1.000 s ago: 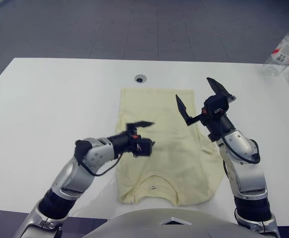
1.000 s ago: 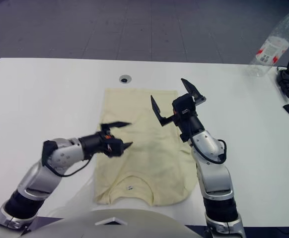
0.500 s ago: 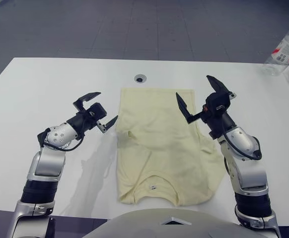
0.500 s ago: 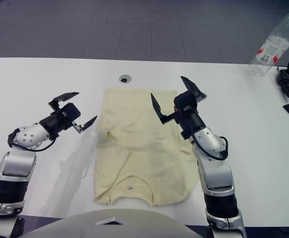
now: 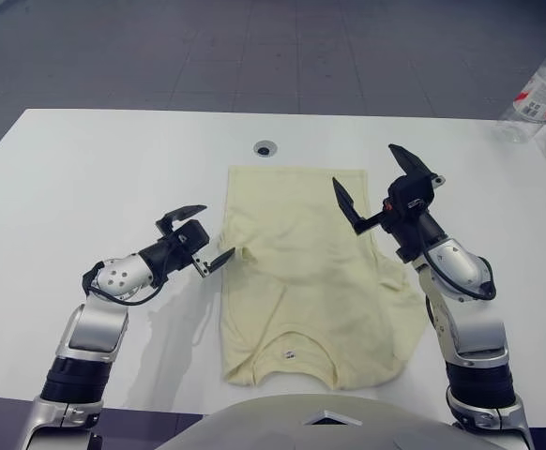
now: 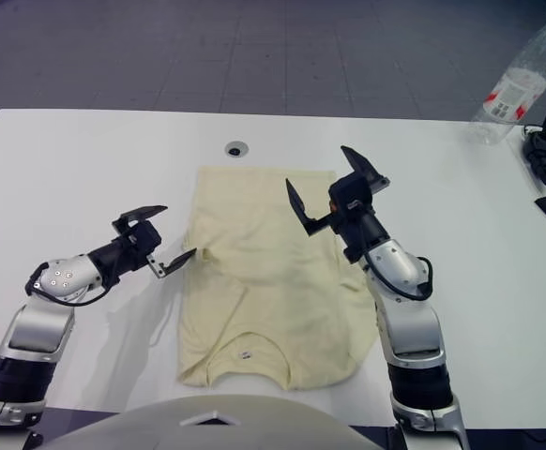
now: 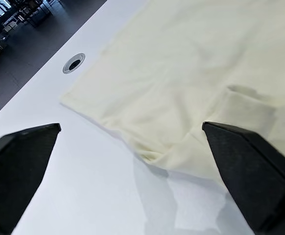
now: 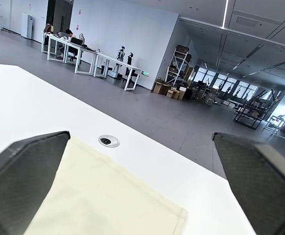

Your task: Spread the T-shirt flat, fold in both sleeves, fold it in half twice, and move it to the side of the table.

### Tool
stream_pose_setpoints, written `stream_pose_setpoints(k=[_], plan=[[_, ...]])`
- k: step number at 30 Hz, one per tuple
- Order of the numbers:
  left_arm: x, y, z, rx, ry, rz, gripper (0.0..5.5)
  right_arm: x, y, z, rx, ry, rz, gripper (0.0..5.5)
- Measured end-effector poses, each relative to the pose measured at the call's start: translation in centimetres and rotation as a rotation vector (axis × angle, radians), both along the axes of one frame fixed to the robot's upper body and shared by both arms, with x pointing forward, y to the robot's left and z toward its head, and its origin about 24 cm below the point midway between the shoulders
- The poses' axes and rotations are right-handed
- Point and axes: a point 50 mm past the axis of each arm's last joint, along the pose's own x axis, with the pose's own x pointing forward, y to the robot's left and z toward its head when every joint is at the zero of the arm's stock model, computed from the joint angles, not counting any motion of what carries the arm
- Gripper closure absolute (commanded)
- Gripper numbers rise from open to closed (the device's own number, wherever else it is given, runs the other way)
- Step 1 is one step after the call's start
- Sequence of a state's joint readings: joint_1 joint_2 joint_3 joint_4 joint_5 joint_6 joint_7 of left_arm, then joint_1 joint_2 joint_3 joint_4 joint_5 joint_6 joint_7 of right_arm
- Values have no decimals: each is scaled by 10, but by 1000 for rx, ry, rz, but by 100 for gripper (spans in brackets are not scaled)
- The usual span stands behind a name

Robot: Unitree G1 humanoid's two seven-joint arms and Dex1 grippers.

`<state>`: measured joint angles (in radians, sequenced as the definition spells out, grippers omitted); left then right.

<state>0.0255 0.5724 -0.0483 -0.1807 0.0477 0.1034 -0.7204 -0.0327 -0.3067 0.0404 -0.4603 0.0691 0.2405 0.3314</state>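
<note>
A: Head views first. Where is the shirt?
B: The T-shirt (image 5: 301,281) lies mid-counter (image 5: 95,169), collar at 6 o'clock nearest the robot. Its hem is at 12 o'clock, just short of a grommet (image 5: 265,148). Its 9 o'clock edge has a small puckered fold. The 4 o'clock side bulges outward, so the outline is not a clean rectangle.
A: And the end effectors?
B: The left end effector (image 5: 218,230) sits low at the shirt's 9 o'clock, just beside that pucker, spread wide and holding nothing. The right end effector (image 5: 363,165) is raised over the hem's 2 o'clock corner, also gaping and empty. A plastic bottle (image 5: 536,94) stands well apart at the counter's 2 o'clock corner.
A: Left wrist view?
B: The 2 dark fingers frame the shirt's edge. The cloth there is doubled, and a wrinkled corner lies between them, untouched.
A: Right wrist view?
B: Its 2 fingers stand far apart, with the hem corner and the grommet beyond them. Nothing is gripped.
A: How will the shirt handle?
B: I judge it light, thin and limp. It will likely drape and drag rather than keep its shape, and slide easily on the smooth counter. The best holds look like edges and corners: the hem corners or the folded sleeve edge. Pinch through both layers and lift low, so the fold does not fall open.
</note>
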Motion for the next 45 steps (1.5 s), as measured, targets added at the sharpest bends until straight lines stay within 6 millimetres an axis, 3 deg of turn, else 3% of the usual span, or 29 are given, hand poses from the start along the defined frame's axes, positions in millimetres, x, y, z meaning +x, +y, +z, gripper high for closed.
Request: stream_pose_setpoints(k=[12, 39, 45], plan=[[-2, -14, -17, 69, 35, -9, 13, 0, -2, 1, -4, -1, 1, 10], [6, -23, -20, 39, -28, 51, 13, 0, -1, 1, -10, -3, 1, 10], [-1, -32, -16, -37, -40, 58, 13, 7, -19, 11, -17, -6, -9, 10]])
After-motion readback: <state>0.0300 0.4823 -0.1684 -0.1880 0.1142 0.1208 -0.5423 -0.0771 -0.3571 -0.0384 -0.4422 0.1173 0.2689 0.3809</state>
